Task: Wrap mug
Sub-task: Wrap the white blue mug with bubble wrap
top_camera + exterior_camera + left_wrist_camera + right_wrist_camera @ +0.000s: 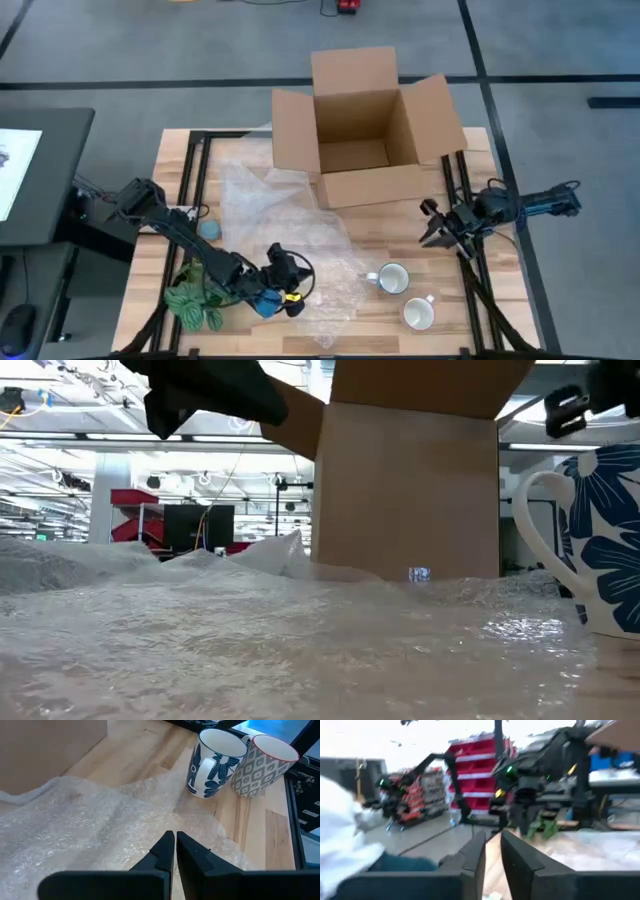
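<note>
The left arm stretches along the worktop's (400,225) near edge, its tool (290,283) low over the middle front, fingers (167,851) nearly closed together. The right arm waits at the worktop's right side, tool (437,226) raised, fingers slightly apart.

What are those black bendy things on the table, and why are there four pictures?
Those are two robot arms, and each ends in a gripper like two pinching fingers. One camera looks down from the ceiling, one sits low on the table, and one rides on each arm's wrist.

On the wooden table lies a sheet of bubble wrap, an open cardboard box, a blue flowered mug and a patterned mug with a red rim. There is also a green leafy thing near the front left corner.

The left gripper hangs just above the bubble wrap with its fingers pressed together, holding nothing. The right gripper waits over the table's right side, beside the box, also holding nothing. No mug is wrapped yet.
</note>
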`<state>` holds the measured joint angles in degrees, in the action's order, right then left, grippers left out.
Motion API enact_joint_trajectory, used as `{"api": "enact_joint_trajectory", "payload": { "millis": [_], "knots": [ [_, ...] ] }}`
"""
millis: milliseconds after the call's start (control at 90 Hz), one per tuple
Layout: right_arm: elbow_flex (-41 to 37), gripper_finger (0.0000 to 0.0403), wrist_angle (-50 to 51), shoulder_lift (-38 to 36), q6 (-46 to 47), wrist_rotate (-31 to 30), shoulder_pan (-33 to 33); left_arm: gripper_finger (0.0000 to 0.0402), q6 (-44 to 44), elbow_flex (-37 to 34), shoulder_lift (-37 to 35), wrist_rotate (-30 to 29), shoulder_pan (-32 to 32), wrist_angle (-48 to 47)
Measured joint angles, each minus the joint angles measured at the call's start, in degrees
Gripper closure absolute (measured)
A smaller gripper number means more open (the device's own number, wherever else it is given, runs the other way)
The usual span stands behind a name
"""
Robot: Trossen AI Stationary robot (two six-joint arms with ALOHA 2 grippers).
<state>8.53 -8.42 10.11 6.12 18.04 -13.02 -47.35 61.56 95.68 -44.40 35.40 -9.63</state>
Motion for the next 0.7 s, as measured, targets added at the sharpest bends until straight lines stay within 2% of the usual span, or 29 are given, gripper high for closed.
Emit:
{"api": "enact_joint_trajectory", "payload": {
  "millis": [256, 489, 700],
  "knots": [
    [9.86, 0.0297, 3.40, 18.63, -0.57, -0.65, -7.51, 0.0402, -0.36, 0.00, 0.00, 0.15, 0.02, -0.01],
    [26.35, 0.0293, 24.41, 38.52, -1.50, -13.07, -12.96, 0.0402, -0.47, 0.00, 0.01, 0.17, 0.61, -0.12],
    [39.81, 0.0293, 40.96, 52.81, -0.15, -13.75, -12.30, 0.0402, -0.47, 0.00, 0.02, 0.17, 1.36, -0.15]
  ]
}}
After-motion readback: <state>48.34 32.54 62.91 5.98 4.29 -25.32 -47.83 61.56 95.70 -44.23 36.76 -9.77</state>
